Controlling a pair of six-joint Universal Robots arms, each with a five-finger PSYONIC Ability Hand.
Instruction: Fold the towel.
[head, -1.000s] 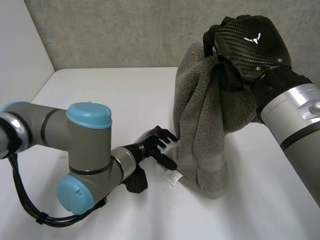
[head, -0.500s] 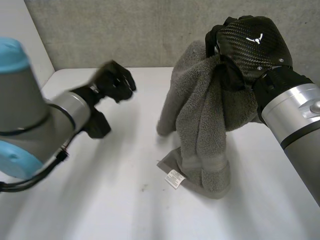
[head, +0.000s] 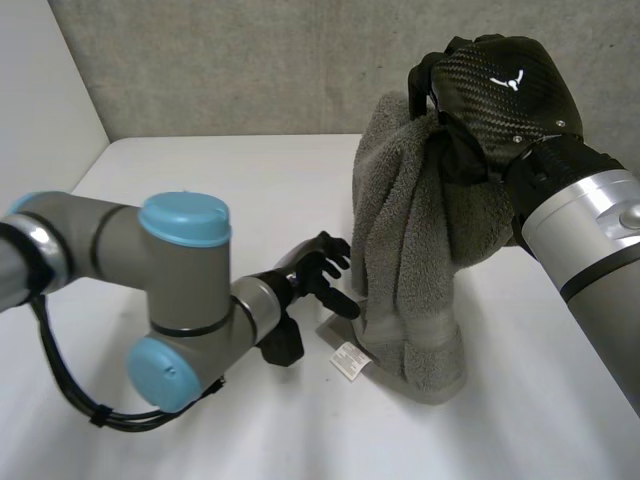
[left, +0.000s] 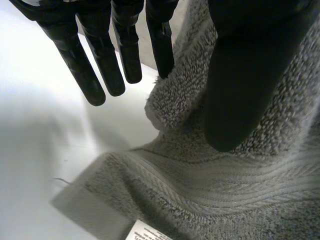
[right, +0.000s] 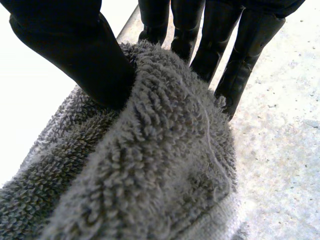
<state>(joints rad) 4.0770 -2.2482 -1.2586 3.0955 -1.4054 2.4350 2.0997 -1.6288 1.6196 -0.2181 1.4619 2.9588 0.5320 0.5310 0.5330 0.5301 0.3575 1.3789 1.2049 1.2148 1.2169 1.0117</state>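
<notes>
Towel (head: 405, 260) hangs — foot on counter (head: 200, 200)
Right robot hand (head: 500, 90) pinches its top; left robot hand (head: 318, 272) — fingers spread — beside its foot.

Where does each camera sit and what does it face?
Head: between and behind the arms, looking down at the table; shows both arms, left hand, right hand.
Left wrist: looks along the left hand's palm at the towel near the table; shows its fingers, thumb.
Right wrist: looks along the right hand pinching the towel's top.
All share the towel.
</notes>
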